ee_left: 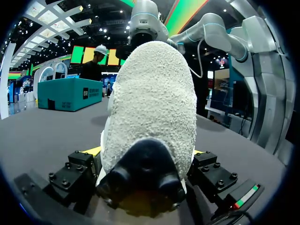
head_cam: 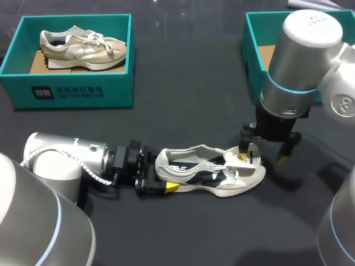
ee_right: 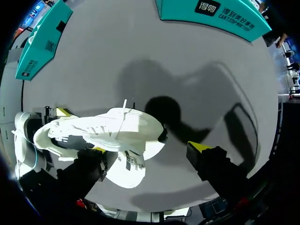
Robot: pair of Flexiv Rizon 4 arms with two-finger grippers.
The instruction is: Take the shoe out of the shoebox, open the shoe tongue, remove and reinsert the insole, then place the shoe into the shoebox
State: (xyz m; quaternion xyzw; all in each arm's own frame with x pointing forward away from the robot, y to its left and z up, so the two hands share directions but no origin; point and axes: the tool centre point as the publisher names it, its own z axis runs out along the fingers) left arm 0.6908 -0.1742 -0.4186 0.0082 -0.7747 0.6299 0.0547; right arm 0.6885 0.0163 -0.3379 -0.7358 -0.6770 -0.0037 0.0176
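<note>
Head view: left hand (head_cam: 162, 177) is clamping the stiff heel of that probably light, floppy shoe (head_cam: 202, 176), right hand (head_cam: 263, 158) hovering spread apart.

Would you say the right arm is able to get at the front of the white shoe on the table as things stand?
Probably yes: the right gripper hangs open right over the white shoe at its front with nothing between, while the left gripper holds its heel.

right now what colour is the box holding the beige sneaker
The cardboard shoebox is teal outside; the head view shows it best.
</note>
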